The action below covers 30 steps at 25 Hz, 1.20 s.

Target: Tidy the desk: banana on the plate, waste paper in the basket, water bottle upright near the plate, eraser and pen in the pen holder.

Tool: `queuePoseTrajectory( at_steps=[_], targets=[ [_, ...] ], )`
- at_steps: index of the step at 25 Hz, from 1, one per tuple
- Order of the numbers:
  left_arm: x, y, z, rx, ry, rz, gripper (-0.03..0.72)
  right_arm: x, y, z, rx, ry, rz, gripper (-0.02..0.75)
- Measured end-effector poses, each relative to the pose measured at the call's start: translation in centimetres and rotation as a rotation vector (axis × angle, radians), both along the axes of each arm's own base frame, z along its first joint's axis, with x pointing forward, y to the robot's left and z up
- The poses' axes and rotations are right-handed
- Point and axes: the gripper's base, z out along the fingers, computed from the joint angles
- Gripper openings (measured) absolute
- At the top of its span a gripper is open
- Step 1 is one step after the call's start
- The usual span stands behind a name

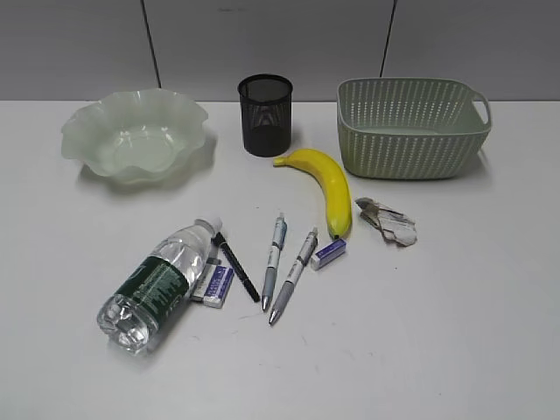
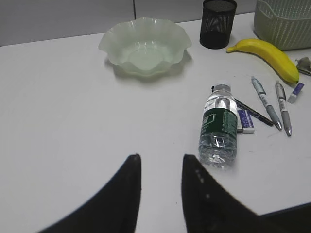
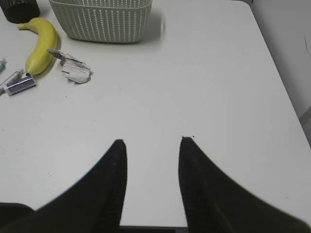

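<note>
White desk (image 1: 455, 332). Landmark: pen holder (image 1: 265, 114), upright, back centre. Plate (image 1: 134, 134) far left of it. Water bottle (image 1: 162, 282) on side, front-left. Banana (image 1: 325, 184) just right-front; waste paper (image 1: 388, 220) right of banana. Basket (image 1: 411, 127) right. Left gripper (image 2: 162, 167) and right gripper (image 3: 151, 150) both parted, empty, above bare desk.

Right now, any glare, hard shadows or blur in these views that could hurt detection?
Exterior view: even light, soft short shadows beside the basket and plate, small highlights on the water bottle, all sharp. Left wrist view: bottle glints, left gripper fingers are dark, soft-edged silhouettes. Right wrist view: right gripper equally dark; waste paper a bit soft.
</note>
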Motion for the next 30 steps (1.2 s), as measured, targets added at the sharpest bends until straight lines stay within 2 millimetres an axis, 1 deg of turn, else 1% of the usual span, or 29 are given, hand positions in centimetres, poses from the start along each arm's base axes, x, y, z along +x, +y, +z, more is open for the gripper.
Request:
queuePoseTrajectory(
  at_steps=[6,8,10,12,14,18,21,24,25,27,29,30],
  targets=[
    [0.0,-0.1,0.0,-0.007,-0.003,-0.004,0.22,0.0,0.0,0.0,0.0,0.0,0.0,0.298],
    [0.1,-0.1,0.6,-0.015,-0.03,-0.004,0.22,0.0,0.0,0.0,0.0,0.0,0.0,0.298],
    [0.8,-0.2,1.5,-0.039,-0.075,-0.003,0.22,0.0,0.0,0.0,0.0,0.0,0.0,0.298],
    [2.3,-0.4,2.3,-0.069,-0.098,0.001,0.22,0.0,0.0,0.0,0.0,0.0,0.0,0.298],
    [4.2,-0.6,2.8,-0.11,-0.09,0.002,0.22,0.0,0.0,0.0,0.0,0.0,0.0,0.298],
    [9.4,-1.3,3.2,-0.207,0.003,0.022,0.22,0.0,0.0,0.0,0.0,0.0,0.0,0.298],
    [13.8,-2.0,2.7,-0.279,0.137,0.033,0.223,0.0,0.0,0.0,0.0,0.0,0.0,0.298],
    [18.7,-3.1,1.6,-0.318,0.294,0.016,0.234,0.0,0.0,0.0,0.0,0.0,0.0,0.298],
    [20.1,-3.6,1.3,-0.322,0.334,0.005,0.237,0.0,0.0,0.0,0.0,0.0,0.0,0.298],
    [22.8,-5.3,0.8,-0.316,0.402,-0.042,0.241,0.0,0.0,0.0,0.0,0.0,0.0,0.298],
    [25.3,-7.4,0.7,-0.3,0.437,-0.1,0.243,0.0,0.0,0.0,0.0,0.0,0.0,0.298],
    [26.5,-8.8,0.3,-0.289,0.466,-0.132,0.244,0.0,0.0,0.0,0.0,0.0,0.0,0.298]
  ],
)
